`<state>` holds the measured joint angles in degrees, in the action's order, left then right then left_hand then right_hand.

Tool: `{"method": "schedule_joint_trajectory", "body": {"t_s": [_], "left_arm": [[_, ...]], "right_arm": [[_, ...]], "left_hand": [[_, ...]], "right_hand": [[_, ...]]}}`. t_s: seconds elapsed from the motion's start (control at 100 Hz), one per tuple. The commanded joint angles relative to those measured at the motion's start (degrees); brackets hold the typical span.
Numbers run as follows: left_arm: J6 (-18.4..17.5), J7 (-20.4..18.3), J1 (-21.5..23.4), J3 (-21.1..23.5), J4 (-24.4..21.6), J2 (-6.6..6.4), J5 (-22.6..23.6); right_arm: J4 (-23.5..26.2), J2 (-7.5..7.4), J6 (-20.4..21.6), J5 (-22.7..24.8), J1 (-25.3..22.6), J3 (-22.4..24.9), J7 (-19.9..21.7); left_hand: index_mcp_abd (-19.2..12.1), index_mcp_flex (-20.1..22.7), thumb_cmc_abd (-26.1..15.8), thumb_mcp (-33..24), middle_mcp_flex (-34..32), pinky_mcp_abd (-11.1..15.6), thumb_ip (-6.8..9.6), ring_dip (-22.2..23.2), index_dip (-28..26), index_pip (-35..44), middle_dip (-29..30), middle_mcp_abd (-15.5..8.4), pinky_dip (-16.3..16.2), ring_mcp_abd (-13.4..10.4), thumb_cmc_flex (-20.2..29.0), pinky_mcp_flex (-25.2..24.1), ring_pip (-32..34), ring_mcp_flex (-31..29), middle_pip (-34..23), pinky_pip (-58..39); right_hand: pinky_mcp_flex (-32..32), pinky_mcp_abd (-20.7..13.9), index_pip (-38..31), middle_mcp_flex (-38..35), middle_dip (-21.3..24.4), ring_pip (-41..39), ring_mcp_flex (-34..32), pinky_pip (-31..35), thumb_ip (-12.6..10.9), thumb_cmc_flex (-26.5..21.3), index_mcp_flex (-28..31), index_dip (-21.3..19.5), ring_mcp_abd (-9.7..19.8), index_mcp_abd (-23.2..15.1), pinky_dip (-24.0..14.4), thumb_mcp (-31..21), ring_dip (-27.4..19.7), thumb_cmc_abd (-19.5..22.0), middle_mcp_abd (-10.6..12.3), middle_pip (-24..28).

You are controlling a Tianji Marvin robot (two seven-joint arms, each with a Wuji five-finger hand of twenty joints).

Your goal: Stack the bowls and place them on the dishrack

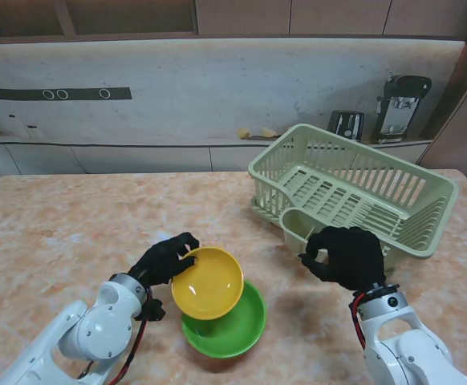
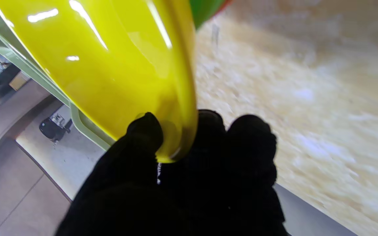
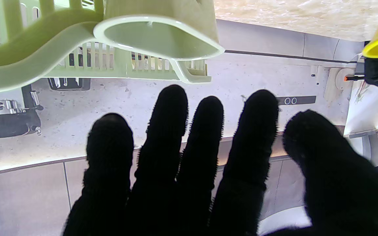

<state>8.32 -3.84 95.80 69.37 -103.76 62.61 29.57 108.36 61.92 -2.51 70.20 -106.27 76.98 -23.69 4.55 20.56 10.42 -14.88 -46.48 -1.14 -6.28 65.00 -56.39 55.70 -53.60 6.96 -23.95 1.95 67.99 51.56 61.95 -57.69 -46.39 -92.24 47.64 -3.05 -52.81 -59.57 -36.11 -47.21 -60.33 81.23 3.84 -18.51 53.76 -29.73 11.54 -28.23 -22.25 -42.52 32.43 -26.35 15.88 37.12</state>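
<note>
The left hand (image 1: pixel 163 258) pinches the rim of the yellow bowl (image 1: pixel 208 281), thumb inside and fingers (image 2: pixel 251 137) behind the wall, holding it tilted over the green bowl (image 1: pixel 225 327), which sits in a red bowl on the bench (image 1: pixel 65 233) near me. The right hand (image 1: pixel 346 255) hangs empty, fingers apart, just beside the dishrack (image 1: pixel 354 188) at its cutlery cup (image 3: pixel 156 36). The bowls look like light, stiff, glossy plastic, so likely slippery; a rim pinch suits them, with a deeper hold for the stack of three.

Glossy smooth yellow bowl (image 1: pixel 208 281), glossy green bowl (image 1: pixel 232 329), red bowl, matt pale-green plastic dishrack (image 1: pixel 354 188), mottled stone-look table (image 1: pixel 65 241)
</note>
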Motion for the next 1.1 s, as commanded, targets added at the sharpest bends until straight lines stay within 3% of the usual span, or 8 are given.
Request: {"method": "schedule_joint_trajectory", "body": {"t_s": [0.0,0.48,0.66,0.74,0.81,0.9,0.98,1.09], "left_arm": [[-0.7,-1.3,0.5,-1.1,0.0,0.36,-0.2],[-3.7,-3.3,-2.2,-6.0,3.1,-0.31,0.8],[-4.2,-4.9,-2.3,-5.7,3.0,-0.63,0.4],[-4.9,-5.2,-2.2,-5.6,3.0,-0.70,0.3],[-6.1,-5.5,-2.1,-5.3,3.2,-0.82,0.3],[-7.6,-5.3,-2.0,-5.0,3.5,-0.80,0.0],[-8.5,-4.8,-2.0,-4.8,3.7,-0.70,-0.4],[-9.7,-3.6,-1.8,-4.7,3.9,-0.49,-0.3]], "right_arm": [[0.2,0.29,0.0,0.1,-0.5,0.0,0.7],[0.0,0.34,0.1,-0.1,-0.6,0.2,0.3],[0.1,0.33,0.1,0.0,-0.7,0.2,0.3],[0.2,0.35,0.1,0.0,-0.8,0.3,0.3],[0.2,0.36,0.1,0.0,-0.9,0.3,0.2],[0.3,0.35,0.1,0.0,-0.9,0.3,0.1],[0.3,0.35,0.1,0.0,-0.9,0.3,0.2],[0.3,0.35,0.1,0.0,-0.9,0.3,0.2]], "left_hand": [[-3.4,3.8,-4.5,-5.8,-3.3,1.7,4.30,0.0,-2.5,3.0,-1.4,-2.1,0.4,0.1,6.0,0.4,-0.1,-1.1,-1.9,-3.2],[-2.8,3.8,-4.0,-6.4,-2.0,-2.0,3.66,-1.3,-2.2,1.4,-4.3,-2.3,-0.1,3.8,6.0,-3.2,-2.1,1.5,0.5,-1.5],[-2.6,4.2,0.2,-6.5,-1.7,-9.2,1.60,-7.2,1.2,-2.2,-6.1,0.5,-1.5,9.1,6.0,-10.0,-11.1,6.0,11.1,6.1],[-2.5,3.4,3.2,-2.5,-2.4,-11.5,1.69,-11.0,5.1,-4.9,-8.9,0.9,-4.8,11.2,4.4,-14.0,-15.1,9.0,20.9,9.7],[-2.2,4.4,6.3,-7.2,0.8,-13.5,1.29,-13.6,8.8,-10.2,-3.9,1.4,-7.2,12.6,-5.7,-17.8,-18.2,11.9,21.7,12.2],[-2.1,6.6,5.4,3.9,6.1,-15.7,1.00,-15.9,13.6,-17.1,13.3,2.0,-9.4,14.5,-7.4,-21.9,-21.3,15.0,18.6,14.3],[-2.2,8.5,1.0,14.7,7.2,-17.2,1.99,-17.8,15.4,-22.2,16.1,2.3,-11.0,15.7,-6.7,-24.5,-23.4,17.0,21.0,16.2],[-3.5,9.5,-1.0,16.9,8.1,-18.5,1.91,-19.1,17.2,-24.3,17.5,2.3,-11.2,16.6,-9.6,-27.0,-25.2,18.6,23.2,17.5]], "right_hand": [[-0.4,0.3,-0.1,-0.6,0.8,0.3,0.8,-0.3,-1.1,1.3,-0.2,0.3,0.1,-1.1,-0.2,0.0,-1.0,1.4,0.3,-0.5],[-0.4,0.3,-0.1,-0.5,0.8,0.3,0.8,-0.3,-1.1,1.4,-0.2,0.3,0.1,-1.1,-0.2,0.0,-1.0,1.5,0.2,-0.4],[-0.4,0.3,-0.1,-0.6,0.8,0.4,0.8,-0.3,-1.1,1.3,-0.3,0.3,0.1,-1.2,-0.2,0.0,-1.0,1.5,0.2,-0.4],[-0.4,0.3,-0.1,-0.6,0.8,0.4,0.8,-0.3,-1.0,1.4,-0.2,0.3,0.1,-1.1,-0.2,0.0,-1.0,1.5,0.3,-0.5],[-0.4,0.3,-0.1,-0.5,0.8,0.3,0.8,-0.3,-1.1,1.4,-0.2,0.3,0.1,-1.1,-0.2,0.0,-1.0,1.5,0.0,-0.4],[-0.4,0.3,-0.1,-0.6,0.8,0.3,0.8,-0.3,-1.1,1.4,-0.2,0.3,0.1,-1.1,-0.2,0.0,-1.0,1.5,0.3,-0.4],[-0.4,0.3,-0.1,-0.6,0.8,0.4,0.8,-0.3,-1.1,1.4,-0.2,0.3,0.1,-1.1,-0.2,0.0,-1.0,1.5,0.2,-0.4],[-0.4,0.3,-0.1,-0.6,0.8,0.3,0.8,-0.3,-1.1,1.4,-0.2,0.3,0.0,-1.1,-0.2,0.0,-1.0,1.5,0.2,-0.5]]}}
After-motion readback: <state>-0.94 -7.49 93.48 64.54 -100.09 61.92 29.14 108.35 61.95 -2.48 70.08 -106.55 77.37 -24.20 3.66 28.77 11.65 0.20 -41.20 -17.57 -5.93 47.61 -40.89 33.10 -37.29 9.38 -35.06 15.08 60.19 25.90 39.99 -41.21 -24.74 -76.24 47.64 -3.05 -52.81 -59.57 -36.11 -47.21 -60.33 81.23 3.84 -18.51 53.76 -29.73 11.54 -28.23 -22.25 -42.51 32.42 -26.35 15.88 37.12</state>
